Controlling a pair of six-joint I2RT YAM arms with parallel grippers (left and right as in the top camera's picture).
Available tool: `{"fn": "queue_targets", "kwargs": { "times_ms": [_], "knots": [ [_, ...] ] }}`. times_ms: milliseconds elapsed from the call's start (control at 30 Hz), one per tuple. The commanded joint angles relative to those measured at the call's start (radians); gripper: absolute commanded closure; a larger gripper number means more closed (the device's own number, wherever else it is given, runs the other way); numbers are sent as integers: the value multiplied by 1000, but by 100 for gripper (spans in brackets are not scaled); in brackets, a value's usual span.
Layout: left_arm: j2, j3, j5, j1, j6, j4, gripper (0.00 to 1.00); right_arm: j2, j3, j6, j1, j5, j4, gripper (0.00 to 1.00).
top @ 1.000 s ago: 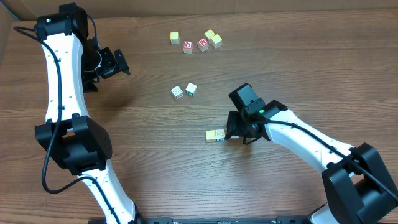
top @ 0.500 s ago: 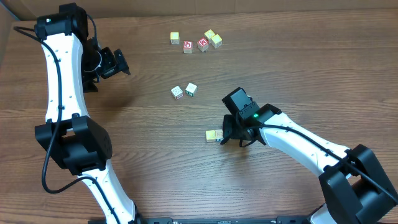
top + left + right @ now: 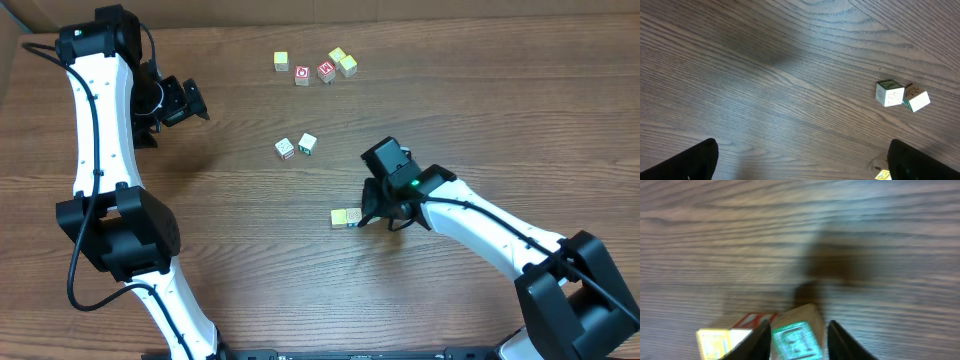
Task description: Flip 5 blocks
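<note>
1. The right gripper (image 3: 368, 217) is working low over the bench (image 3: 480, 100), at the front row of three blocks.
2. Its jaws are standing on either side of the teal block (image 3: 795, 339), close against it. Whether they are clamping it or only flanking it cannot be told.
3. The teal block is sitting on the bench with its lettered face toward the wrist camera. It is touching or just beside a white-topped block (image 3: 715, 342).
4. The left gripper (image 3: 198, 104) is hovering well apart at the far left, jaws wide apart and holding nothing.
5. The other blocks are lying clear of both grippers: a middle pair (image 3: 285, 148) near the bench centre, and a far group (image 3: 347, 66) that includes two red cubes (image 3: 302, 75).
6. Judged step: the right arm is taking hold of one block for a flip. How many blocks are already flipped cannot be told.
7. The next move is calling for a firm clamp, a short lift clear of the white-topped block, a wrist roll to bring another face up, then a set-down. Dragging the white-topped block along is the likely risk.
</note>
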Motion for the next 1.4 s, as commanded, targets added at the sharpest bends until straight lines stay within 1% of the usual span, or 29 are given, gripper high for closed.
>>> {"fn": "queue_targets", "kwargs": {
  "times_ms": [0,67,100,367,1367],
  "knots": [
    [-29,8,-3,-7,-14,1,0,3,-7,8,-35,34,-21,78],
    [-29,8,-3,-7,-13,1,0,3,-7,29,-43,34,-40,94],
    [-29,8,-3,-7,-14,1,0,3,-7,35,-44,34,-47,96],
    [-29,8,-3,-7,-14,1,0,3,-7,36,-32,23,-76,96],
    [-29,8,-3,-7,-13,1,0,3,-8,39,-1,-38,-105,96]
  ]
}}
